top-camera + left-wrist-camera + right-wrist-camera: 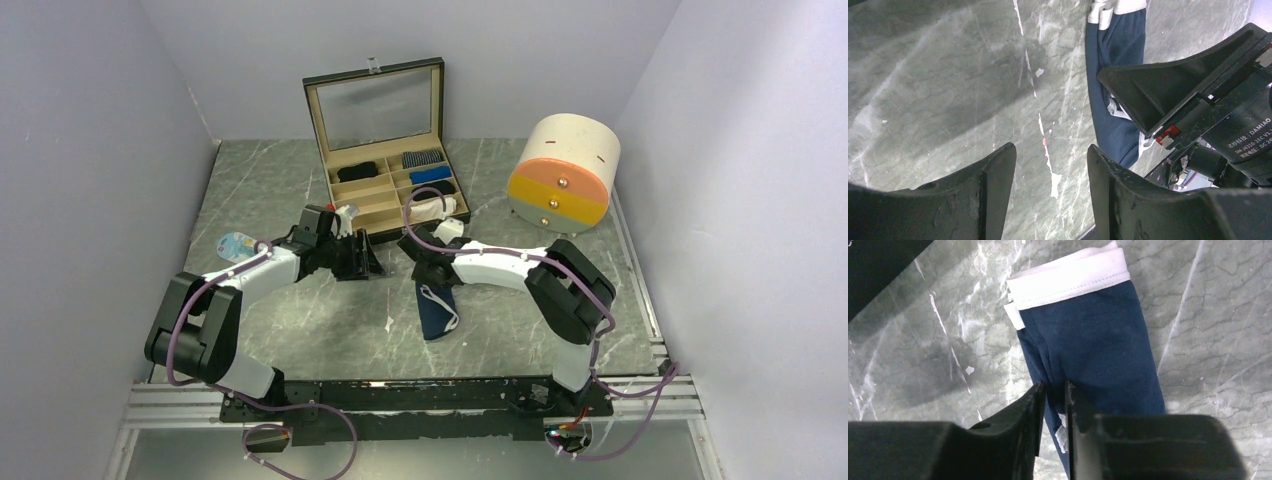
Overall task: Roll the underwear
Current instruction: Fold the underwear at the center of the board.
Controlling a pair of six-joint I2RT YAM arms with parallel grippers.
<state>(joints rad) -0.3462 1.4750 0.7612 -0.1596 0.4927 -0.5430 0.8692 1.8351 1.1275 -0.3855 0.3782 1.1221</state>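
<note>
The navy blue underwear [437,310] with white trim lies flattened lengthwise on the marble table, in front of the arms. In the right wrist view its white waistband is at the far end of the underwear [1093,335]. My right gripper [424,270] [1054,385] is over the garment's far half, jaws almost together on a fold of the navy cloth. My left gripper [367,258] [1050,147] is open and empty just left of it, over bare table; the navy underwear [1113,75] shows at its upper right. A black cloth roll [357,172] lies in the box.
An open compartment box [385,150] stands at the back with a grey striped bundle [422,158], a blue roll [430,175] and a white bundle [437,208]. A round drawer cabinet [562,172] stands back right. A small packet [233,244] lies by the left arm.
</note>
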